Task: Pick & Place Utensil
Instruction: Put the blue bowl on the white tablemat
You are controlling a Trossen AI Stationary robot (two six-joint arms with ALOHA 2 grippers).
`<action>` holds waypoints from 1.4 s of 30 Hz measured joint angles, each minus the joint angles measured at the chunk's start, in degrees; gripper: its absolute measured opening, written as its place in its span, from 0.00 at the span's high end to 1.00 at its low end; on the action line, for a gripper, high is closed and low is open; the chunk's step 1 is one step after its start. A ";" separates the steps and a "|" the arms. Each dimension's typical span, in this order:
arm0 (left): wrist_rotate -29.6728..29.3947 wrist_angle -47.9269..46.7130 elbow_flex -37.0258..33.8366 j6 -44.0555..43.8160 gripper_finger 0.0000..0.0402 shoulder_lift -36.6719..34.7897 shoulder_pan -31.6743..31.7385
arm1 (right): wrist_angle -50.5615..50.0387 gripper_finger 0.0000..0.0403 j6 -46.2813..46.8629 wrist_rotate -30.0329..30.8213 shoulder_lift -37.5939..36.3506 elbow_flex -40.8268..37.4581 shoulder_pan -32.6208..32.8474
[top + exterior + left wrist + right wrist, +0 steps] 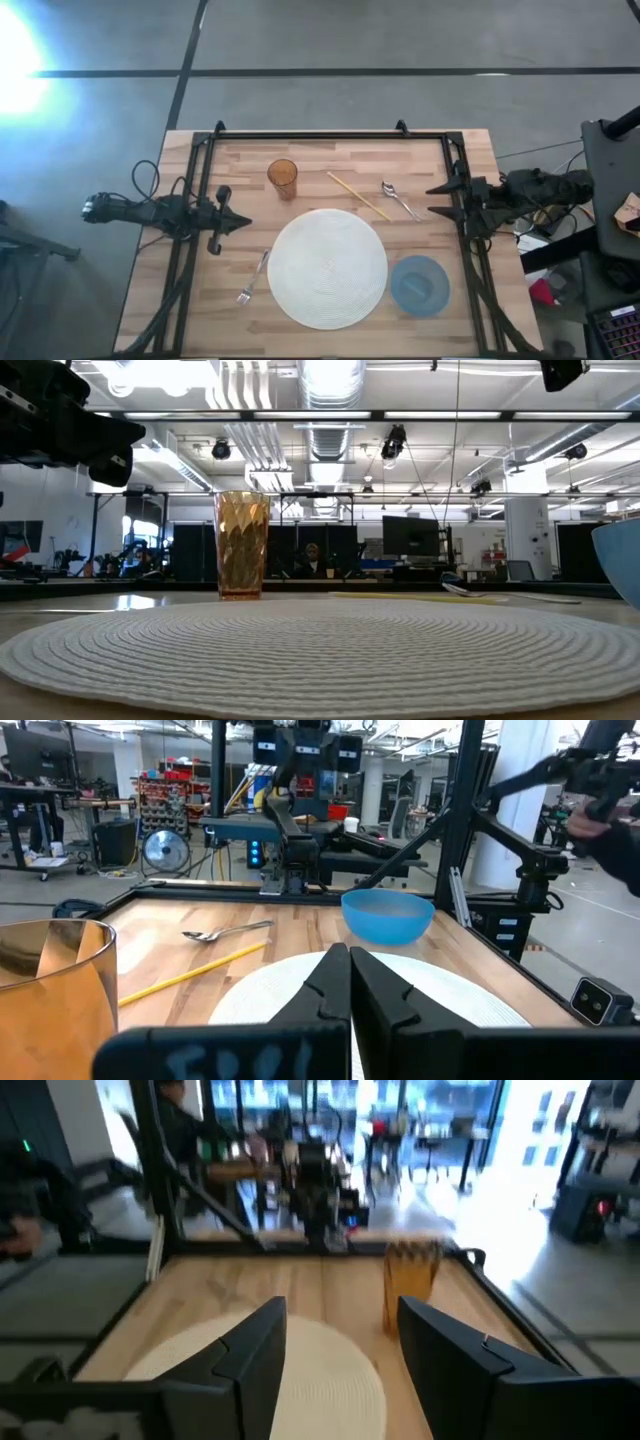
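From above, we see a light wooden desk (pixel 330 160) framed by black rails, with 2 dark arms, 1 at each side edge. At the far left, the left gripper (pixel 243 222) points inward over the desk's left side, its 2 fingers pressed together and holding nothing; its wrist view shows the same shut fingers (pixel 340 982) meeting in a point. Just right of it, near the front, a silver fork (pixel 254 277) lies on the wood, beside the left edge of a large round white placemat (pixel 327 268) at the centre of the desk. Behind the placemat's left part stands an amber faceted glass (pixel 283 178), upright; in the low view the glass (pixel 243 545) rises behind the woven mat (pixel 320 650). Moving right, a yellow chopstick (pixel 358 196) lies diagonally behind the mat, and just beside it a silver spoon (pixel 400 200) rests on the wood, untouched. Nearer the front, right of the mat, sits a blue bowl (pixel 419 284). At the right edge, the right gripper (pixel 440 200) faces inward near the spoon, its fingers partly open and empty; its wrist view shows 1 dark finger (pixel 250 1355) on each side of a clear gap.
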 joint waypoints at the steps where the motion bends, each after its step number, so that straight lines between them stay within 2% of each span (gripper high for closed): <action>1: 0.00 0.00 0.02 0.00 1.00 0.00 0.00 | -2.60 0.53 0.70 0.01 1.53 2.10 0.00; 8: 0.00 0.00 0.01 0.00 1.00 0.01 0.02 | -17.92 0.53 4.93 -0.43 13.14 13.89 0.00; 14: 0.00 0.00 0.01 0.00 1.00 0.00 0.07 | -23.72 0.53 5.86 -7.62 22.56 18.73 0.04; 30: 0.00 -0.04 0.02 0.02 1.00 0.00 0.04 | -25.90 0.53 1.96 -18.56 42.62 16.62 0.09; 38: 0.00 -0.17 0.02 0.04 1.00 0.00 0.04 | -25.63 0.53 -0.70 -22.67 51.72 16.76 0.09; 42: 0.00 -0.17 0.02 0.04 1.00 0.00 0.04 | -25.25 0.53 -1.80 -22.86 55.27 16.76 0.17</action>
